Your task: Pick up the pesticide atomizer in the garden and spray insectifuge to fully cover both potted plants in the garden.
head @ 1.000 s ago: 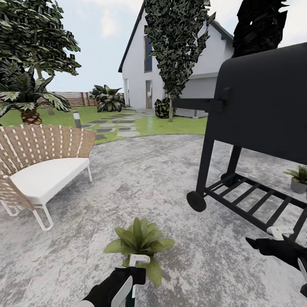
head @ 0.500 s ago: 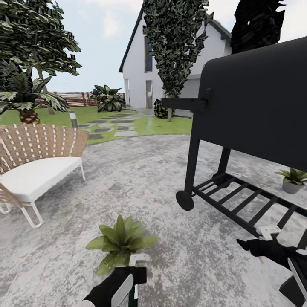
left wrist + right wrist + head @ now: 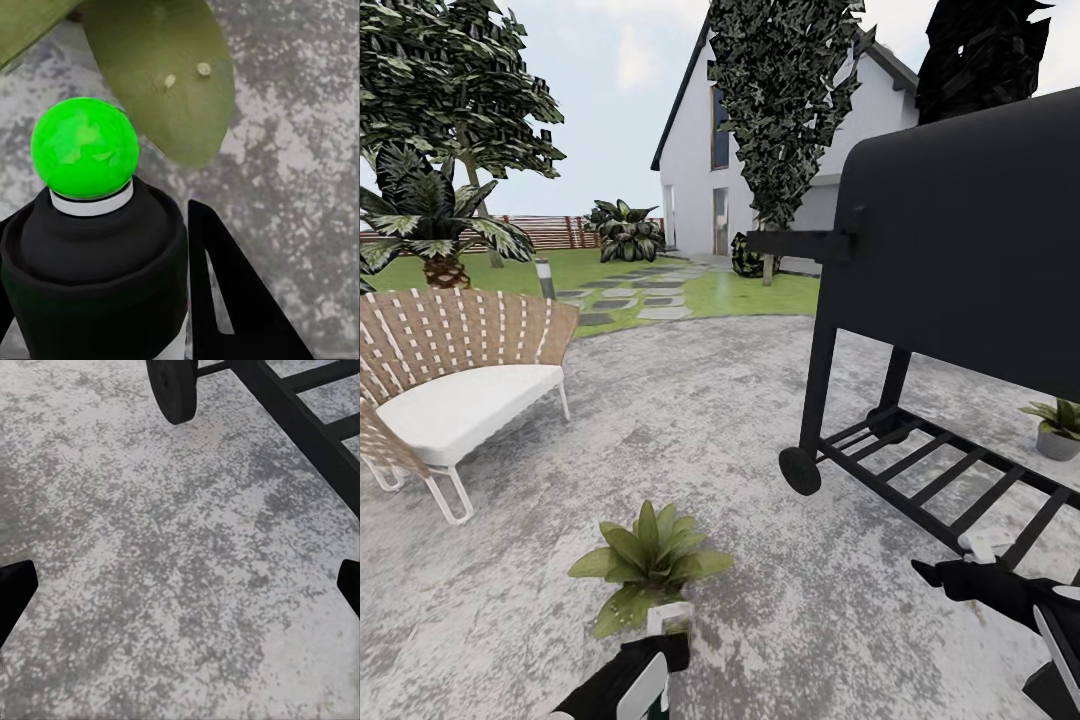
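No brand, label text or other writing can be read anywhere. The large matte-black barrel grill on a wheeled slatted frame (image 3: pixel 950 300) serves as landmark. It stands on the round patio of mottled grey, grainy stone (image 3: pixel 690 420). Well left of the grill and nearer the robot sits the small potted plant with broad, smooth green leaves (image 3: pixel 647 560); its pot is hidden by the foliage. In the left wrist view one such leaf (image 3: pixel 169 67) carries two pale specks. Just beside that plant, the left end effector (image 3: pixel 665 655) is clamped on the dark pesticide atomizer with a black rounded neck and white collar (image 3: pixel 94 255); its ball-shaped tip renders bright green (image 3: pixel 85 150) and hangs close over the leaf. Behind the grill's lower rack, at its right, the second small leafy plant in a little grey pot (image 3: pixel 1060 428) stands on the stone. In front of the rack, the black right end effector (image 3: pixel 970 570) hovers above bare patio, its fingers (image 3: pixel 15 592) spread wide apart. Far left of the grill is a woven tan wicker chair with a white cushion (image 3: pixel 455 385).
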